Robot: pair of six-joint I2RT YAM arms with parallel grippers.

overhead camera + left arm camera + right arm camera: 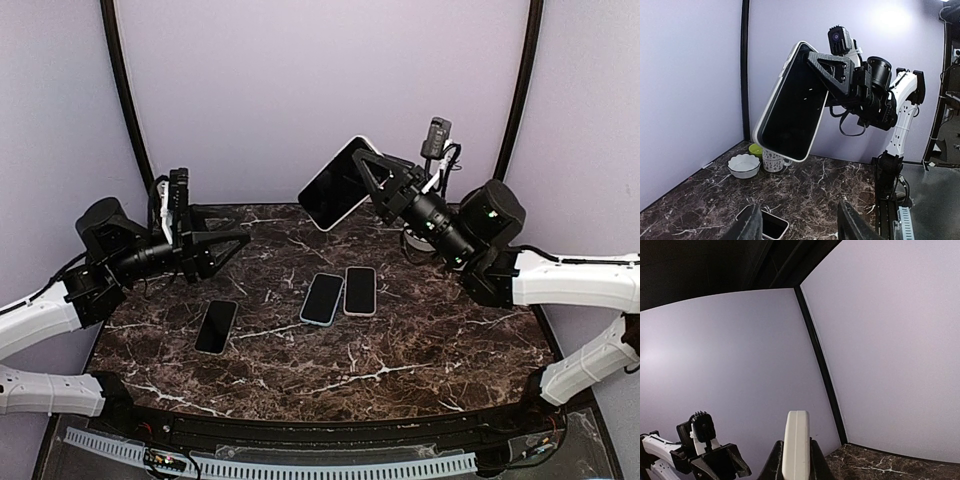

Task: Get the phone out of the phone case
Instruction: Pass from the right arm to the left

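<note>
**Cased phone up in the air on the right, open jaws on the left**

Holds the phone case up in the air with the right gripper, above the far part of the marble table and apart from everything on it. Clamps it by its upper short end, with one finger over the screen and the other behind the back. From the right wrist, shows only as a narrow white edge, standing upright between the two dark fingers. Keeps the phone inside, seated within the rim on all visible sides. Turns the dark screen toward the left arm, tilted, with one short end high and the other lower, nearer to the table.

Hovers with the left gripper at the left side of the table, well apart from the case. Has the jaws apart, with nothing between them. Points toward the raised screen.

Lying flat on the marble, near the middle: a black handset to the left, then a pale-blue handset and a light-rimmed handset just beside each other, almost touching.

By the far wall, below the raised case: a white bowl, a patterned cup just beside it, and something green behind them, too small to name.
</note>
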